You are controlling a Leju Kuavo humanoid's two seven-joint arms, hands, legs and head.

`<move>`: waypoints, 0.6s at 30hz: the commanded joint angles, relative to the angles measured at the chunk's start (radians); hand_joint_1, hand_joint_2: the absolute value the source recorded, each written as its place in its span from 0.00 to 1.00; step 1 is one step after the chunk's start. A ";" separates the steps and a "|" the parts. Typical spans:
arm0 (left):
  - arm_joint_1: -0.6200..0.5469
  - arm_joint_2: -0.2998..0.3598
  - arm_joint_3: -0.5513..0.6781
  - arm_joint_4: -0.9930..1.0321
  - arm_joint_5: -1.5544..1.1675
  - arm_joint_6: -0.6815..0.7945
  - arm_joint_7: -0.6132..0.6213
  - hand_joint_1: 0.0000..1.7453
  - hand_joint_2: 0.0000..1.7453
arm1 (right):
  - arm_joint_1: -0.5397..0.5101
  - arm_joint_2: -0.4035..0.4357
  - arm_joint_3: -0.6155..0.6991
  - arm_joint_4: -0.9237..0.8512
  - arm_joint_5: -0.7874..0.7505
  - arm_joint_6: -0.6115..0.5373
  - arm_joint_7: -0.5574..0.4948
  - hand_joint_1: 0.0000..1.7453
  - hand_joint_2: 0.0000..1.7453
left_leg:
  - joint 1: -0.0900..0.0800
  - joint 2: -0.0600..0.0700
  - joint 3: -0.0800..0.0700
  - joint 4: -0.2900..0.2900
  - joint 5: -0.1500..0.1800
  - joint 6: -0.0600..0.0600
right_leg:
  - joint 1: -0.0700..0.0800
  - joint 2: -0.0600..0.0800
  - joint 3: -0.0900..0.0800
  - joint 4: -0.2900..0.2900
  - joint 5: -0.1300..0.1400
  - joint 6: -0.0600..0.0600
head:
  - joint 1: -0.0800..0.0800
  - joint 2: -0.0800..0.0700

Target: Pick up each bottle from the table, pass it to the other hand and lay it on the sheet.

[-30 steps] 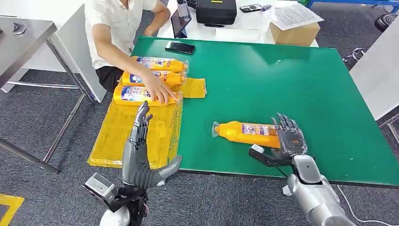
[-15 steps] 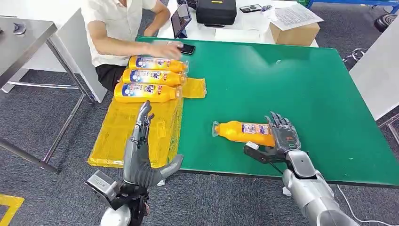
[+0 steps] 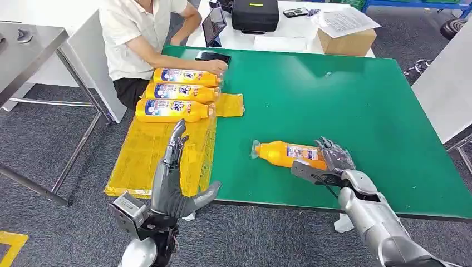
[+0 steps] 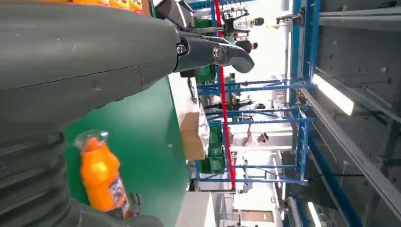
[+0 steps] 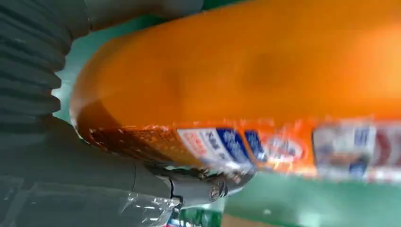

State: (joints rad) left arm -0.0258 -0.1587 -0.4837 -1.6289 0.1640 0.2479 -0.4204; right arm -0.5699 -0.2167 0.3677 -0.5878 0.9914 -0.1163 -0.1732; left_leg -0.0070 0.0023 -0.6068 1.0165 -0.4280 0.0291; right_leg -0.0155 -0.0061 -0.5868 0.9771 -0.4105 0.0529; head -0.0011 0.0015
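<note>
An orange bottle (image 3: 286,154) lies on its side on the green table (image 3: 334,94), cap pointing left; I also see this bottle (image 4: 101,177) in the left wrist view. My right hand (image 3: 334,164) is around its base, fingers still nearly straight and thumb on the near side. The right wrist view has the bottle (image 5: 265,71) close against the right hand (image 5: 47,156). My left hand (image 3: 172,183) is raised and open, fingers straight, over the near part of the yellow sheet (image 3: 139,161). Three orange bottles (image 3: 178,92) lie side by side at the sheet's far end.
A person in a white shirt (image 3: 133,33) sits at the table's far left corner, one hand on a black phone (image 3: 213,57). A tablet (image 3: 214,25), a black case (image 3: 255,14) and a cardboard box (image 3: 348,39) stand behind the table. A metal table (image 3: 28,50) is at left.
My right hand has come down to the bottle's base. The person's hand left the bottles on the sheet and went to the phone. My left hand shifted slightly right.
</note>
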 commanded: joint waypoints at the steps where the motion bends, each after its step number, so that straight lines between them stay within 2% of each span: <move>1: -0.049 0.013 -0.021 0.088 0.006 -0.005 0.010 0.00 1.00 | 0.020 -0.006 0.025 0.152 -0.046 0.068 -0.010 1.00 1.00 | 0.001 -0.004 0.005 -0.001 0.000 -0.001 | 0.001 -0.003 0.002 -0.002 0.000 -0.002 | 0.000 0.000; 6: -0.061 0.013 -0.023 0.106 0.025 -0.023 0.020 0.00 1.00 | 0.028 -0.024 0.035 0.171 -0.078 0.133 -0.017 1.00 1.00 | 0.002 -0.005 0.008 -0.002 0.000 -0.001 | 0.002 -0.004 0.002 -0.004 -0.002 -0.001 | 0.000 0.000; 9: -0.067 0.010 -0.023 0.121 0.029 -0.026 0.022 0.00 1.00 | 0.040 -0.030 0.029 0.179 -0.108 0.160 -0.039 1.00 1.00 | 0.002 -0.007 0.009 -0.003 0.000 -0.001 | 0.002 -0.006 0.014 -0.005 -0.002 0.000 | 0.000 0.000; 12: -0.070 0.008 -0.023 0.125 0.035 -0.030 0.023 0.00 1.00 | 0.048 -0.030 0.027 0.173 -0.121 0.161 -0.054 1.00 1.00 | 0.002 -0.006 0.014 -0.001 -0.002 0.000 | 0.002 -0.005 0.013 -0.004 -0.003 0.001 | 0.000 0.000; 15: -0.075 0.007 -0.024 0.130 0.044 -0.037 0.024 0.00 1.00 | 0.064 -0.033 -0.003 0.156 -0.184 0.195 -0.118 1.00 1.00 | 0.003 -0.006 0.018 -0.002 -0.005 0.000 | 0.003 -0.004 0.013 -0.006 -0.005 0.001 | 0.000 0.000; 18: -0.074 -0.003 -0.012 0.142 0.078 -0.039 0.020 0.00 1.00 | 0.116 0.002 -0.096 0.089 -0.350 0.233 -0.253 1.00 1.00 | 0.003 -0.007 0.018 -0.003 -0.004 -0.001 | 0.003 -0.006 0.014 -0.007 -0.005 0.001 | 0.000 0.000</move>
State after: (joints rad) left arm -0.0595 -0.1602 -0.4940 -1.5720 0.2010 0.2152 -0.4009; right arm -0.5982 -0.2556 0.3677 -0.5158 0.8289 0.0317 -0.2744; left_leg -0.0061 0.0014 -0.5885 1.0165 -0.4341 0.0307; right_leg -0.0146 -0.0060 -0.5759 0.9735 -0.4157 0.0560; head -0.0011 0.0015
